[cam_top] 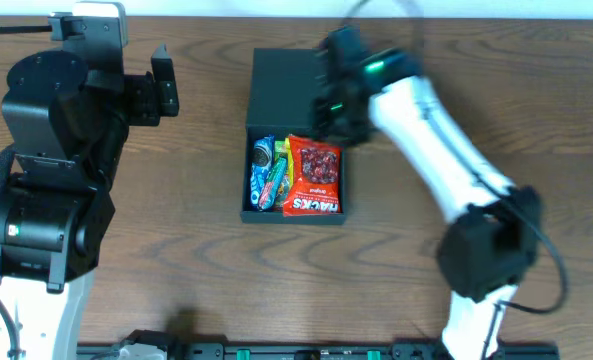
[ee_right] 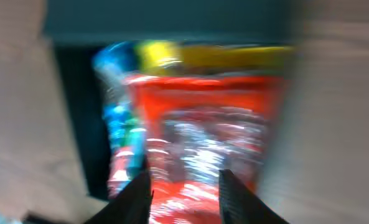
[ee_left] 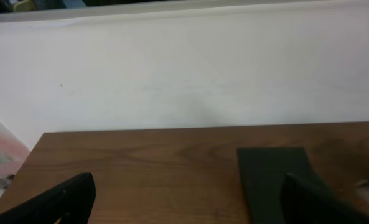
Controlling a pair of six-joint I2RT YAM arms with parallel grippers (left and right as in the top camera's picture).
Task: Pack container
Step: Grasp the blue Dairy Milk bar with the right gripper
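The black container [cam_top: 264,210] lies open at the table's middle, its flap lid [cam_top: 284,90] folded back on the far side. Inside lie a red snack packet [cam_top: 314,176] and blue and yellow packets [cam_top: 268,172]. My right gripper [cam_top: 331,112] hovers over the container's far end, blurred. In the right wrist view its fingers [ee_right: 184,196] are open and empty above the red packet [ee_right: 203,137]. My left gripper [cam_top: 164,85] is open and empty at the far left; its view shows bare wood between its fingers [ee_left: 184,202] and the lid [ee_left: 268,171].
A white wall [ee_left: 184,74] runs along the table's far edge. The left arm's base [cam_top: 46,200] stands at the left side, the right arm's base [cam_top: 486,250] at the lower right.
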